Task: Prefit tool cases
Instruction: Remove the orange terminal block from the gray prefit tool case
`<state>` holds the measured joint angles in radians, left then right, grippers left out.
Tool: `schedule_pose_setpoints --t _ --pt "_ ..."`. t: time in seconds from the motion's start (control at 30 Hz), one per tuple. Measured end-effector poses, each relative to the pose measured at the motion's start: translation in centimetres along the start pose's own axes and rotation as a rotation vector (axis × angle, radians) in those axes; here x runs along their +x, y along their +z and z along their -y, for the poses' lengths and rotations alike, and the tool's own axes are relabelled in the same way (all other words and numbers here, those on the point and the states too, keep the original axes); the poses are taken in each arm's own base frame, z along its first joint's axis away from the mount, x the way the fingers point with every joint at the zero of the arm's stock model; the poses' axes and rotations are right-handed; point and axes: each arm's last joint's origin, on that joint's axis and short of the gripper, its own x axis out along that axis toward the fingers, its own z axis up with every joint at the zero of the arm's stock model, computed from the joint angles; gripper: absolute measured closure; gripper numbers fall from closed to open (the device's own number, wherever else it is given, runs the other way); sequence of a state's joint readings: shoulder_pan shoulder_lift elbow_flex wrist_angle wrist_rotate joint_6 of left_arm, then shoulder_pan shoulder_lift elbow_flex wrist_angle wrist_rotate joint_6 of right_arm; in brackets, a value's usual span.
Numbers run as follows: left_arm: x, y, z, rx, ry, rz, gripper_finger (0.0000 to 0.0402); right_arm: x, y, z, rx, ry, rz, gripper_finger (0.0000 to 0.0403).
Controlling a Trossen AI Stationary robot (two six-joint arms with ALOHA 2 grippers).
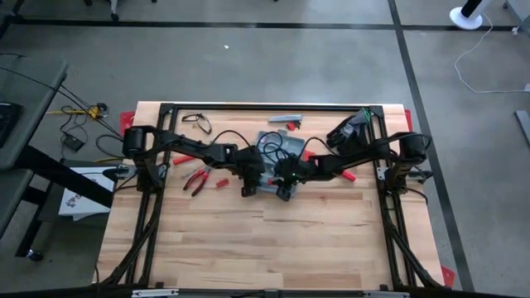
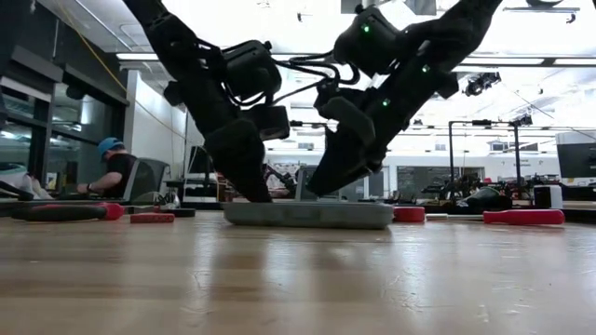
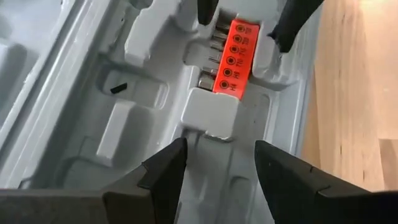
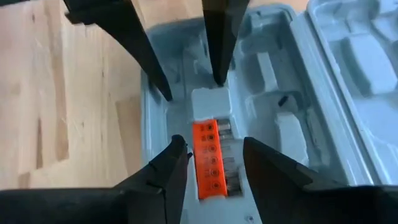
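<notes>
Right wrist view shows the orange bit holder [image 4: 209,157] seated in the open tool case [image 4: 323,68] mid-table; right pincer [image 4: 211,163] apart around it, left pincer [image 3: 216,163] apart opposite; next probably pressing it home.

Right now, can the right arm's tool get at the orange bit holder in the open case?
Probably yes: the right tool hangs open astride the orange plastic bit holder in the grey-blue plastic case, nothing between.
</notes>
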<state>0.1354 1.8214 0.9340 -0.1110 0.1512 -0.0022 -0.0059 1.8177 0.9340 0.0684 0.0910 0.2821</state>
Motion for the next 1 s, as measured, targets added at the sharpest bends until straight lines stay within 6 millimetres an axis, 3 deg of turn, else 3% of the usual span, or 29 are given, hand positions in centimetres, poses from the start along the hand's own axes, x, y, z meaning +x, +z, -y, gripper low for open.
schedule_pose_setpoints --t 0.2,0.6,1.0 --pt "0.6 0.1 0.1 -0.013 -0.008 0.021 0.0216 1.1 -1.0 0.1 -0.009 0.009 -0.064 0.0253" --pt "0.7 0.4 0.2 -0.035 -0.039 0.052 0.0216 1.3 -1.8 0.4 -0.053 -0.025 -0.142 0.0253" --pt "0.7 0.3 0.4 -0.033 -0.042 0.047 0.0216 1.4 -1.2 1.0 -0.079 -0.076 -0.096 0.0253"
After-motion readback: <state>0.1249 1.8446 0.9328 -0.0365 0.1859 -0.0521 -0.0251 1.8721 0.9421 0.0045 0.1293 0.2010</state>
